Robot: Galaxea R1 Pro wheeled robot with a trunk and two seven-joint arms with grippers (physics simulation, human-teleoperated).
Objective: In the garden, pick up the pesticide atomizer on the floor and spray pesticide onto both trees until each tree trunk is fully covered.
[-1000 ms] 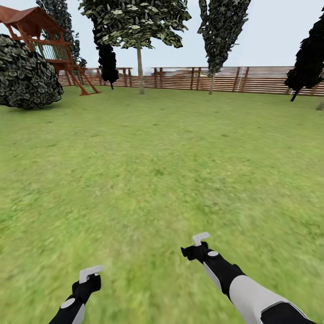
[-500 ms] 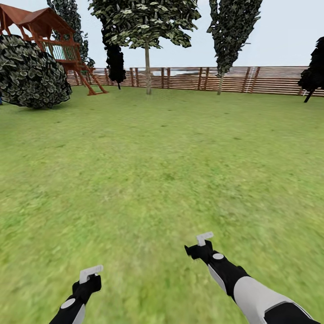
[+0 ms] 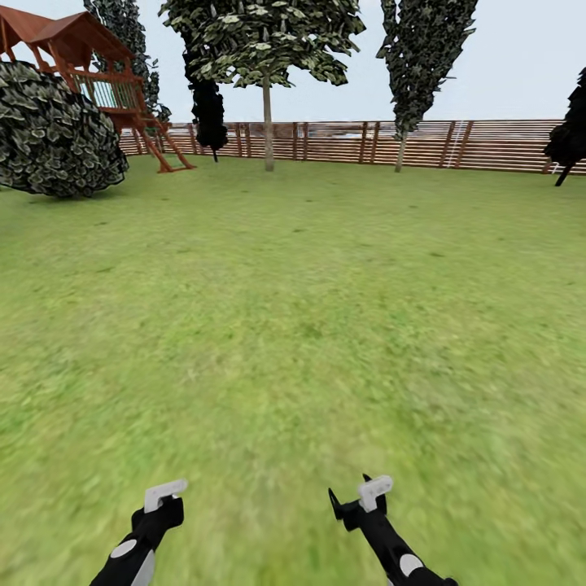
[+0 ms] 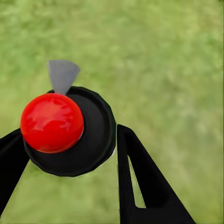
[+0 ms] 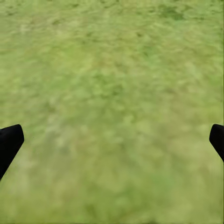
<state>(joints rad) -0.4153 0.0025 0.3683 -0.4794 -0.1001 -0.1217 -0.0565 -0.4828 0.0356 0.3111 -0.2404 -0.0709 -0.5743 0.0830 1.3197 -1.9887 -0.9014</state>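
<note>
two arms over lawn (image 3: 293, 309). left fingers (image 4: 135, 182) clamp black atomizer (image 4: 88, 140), body hidden; right fingers (image 5: 11, 140) apart, tips cropped.

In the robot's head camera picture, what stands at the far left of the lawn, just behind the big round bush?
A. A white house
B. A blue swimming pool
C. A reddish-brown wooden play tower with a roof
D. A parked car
C: a reddish-brown wooden play tower with a peaked roof and slanted legs rises behind the round dark bush, in front of the slatted fence.
</note>
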